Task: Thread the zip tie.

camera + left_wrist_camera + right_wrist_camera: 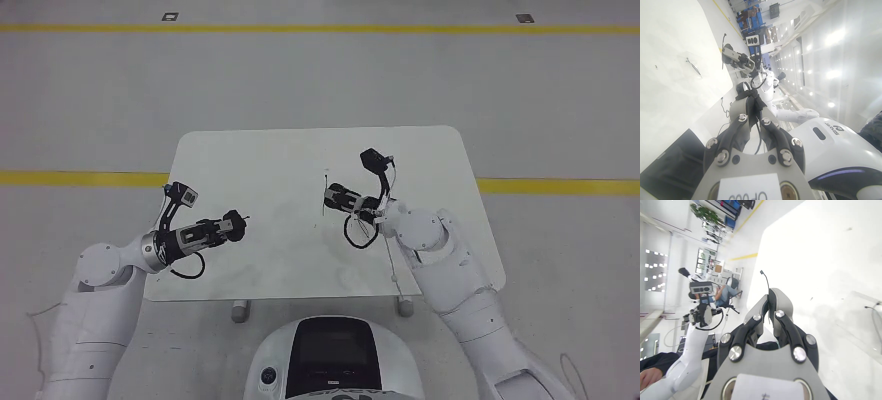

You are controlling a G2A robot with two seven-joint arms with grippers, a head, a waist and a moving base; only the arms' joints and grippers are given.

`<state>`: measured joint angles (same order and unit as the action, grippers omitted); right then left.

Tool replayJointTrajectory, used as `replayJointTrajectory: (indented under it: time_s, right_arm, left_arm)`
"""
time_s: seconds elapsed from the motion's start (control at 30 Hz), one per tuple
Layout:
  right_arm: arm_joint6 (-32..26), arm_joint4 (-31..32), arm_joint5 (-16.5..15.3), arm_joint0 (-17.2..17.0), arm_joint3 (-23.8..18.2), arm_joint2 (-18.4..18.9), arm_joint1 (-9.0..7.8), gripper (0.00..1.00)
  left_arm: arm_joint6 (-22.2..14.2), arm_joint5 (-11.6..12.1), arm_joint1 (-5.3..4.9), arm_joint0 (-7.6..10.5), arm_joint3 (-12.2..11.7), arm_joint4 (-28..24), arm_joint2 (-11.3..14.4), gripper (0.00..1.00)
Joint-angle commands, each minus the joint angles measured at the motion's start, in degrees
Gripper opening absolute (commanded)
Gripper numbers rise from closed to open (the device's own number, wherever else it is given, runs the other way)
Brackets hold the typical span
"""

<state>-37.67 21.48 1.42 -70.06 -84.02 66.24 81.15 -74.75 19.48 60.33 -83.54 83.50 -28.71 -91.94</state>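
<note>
I'm on a robotics lab floor or open workshop hall, I'd say: smooth grey floor (90, 100) w/ yellow lane tape (300, 28) and one white work table (260, 170) set out on it. Round the edges there are blue storage racks (755, 19) & blue crates (729, 221), a tall potted plant (710, 215), rows of ceiling spots (831, 74) — a big, bright indoor hall.

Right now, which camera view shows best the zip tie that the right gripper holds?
The right wrist view: the zip tie is close, clamped in the right gripper, its head end sticking out. The left wrist view shows it farther off, the top view as a thin dark line.
</note>
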Motion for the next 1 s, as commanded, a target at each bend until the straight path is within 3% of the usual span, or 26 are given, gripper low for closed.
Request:
replayJointTrajectory:
  time_s: [0.0, 0.1, 0.47, 0.57, 0.8, 0.97]
  right_arm:
    - [2.95, -1.99, -1.34, -1.07, -0.56, -0.88, 0.25, 0.00]
    - [4.45, -4.89, -3.41, -1.70, -0.69, -2.17, 0.56, 0.00]
    - [5.87, -4.87, -4.15, -2.32, -1.15, -2.26, 0.54, 0.00]
    - [11.83, -6.10, -7.52, -4.60, -3.73, -2.12, 0.63, 0.00]
    - [28.15, 0.13, -14.30, -8.71, -6.80, -4.75, 1.07, 0.00]
    - [32.90, 3.97, -14.65, -9.30, -6.61, -7.62, 1.50, 0.00]
  left_arm:
    - [0.00, 0.00, 0.00, 0.00, 0.00, 0.00, 0.00, 0.00]
    - [0.00, 0.00, 0.00, 0.00, 0.00, 0.00, 0.00, 0.00]
    - [0.00, 0.00, 0.00, 0.00, 0.00, 0.00, 0.00, 0.00]
    - [2.23, -0.37, 0.07, -0.39, 0.45, 0.82, 0.87, 0.00]
    - [7.63, -0.09, 0.21, -1.64, 1.72, 2.11, 3.64, 0.00]
    - [10.30, -0.68, 0.29, -1.99, 2.05, 2.00, 5.38, 0.00]
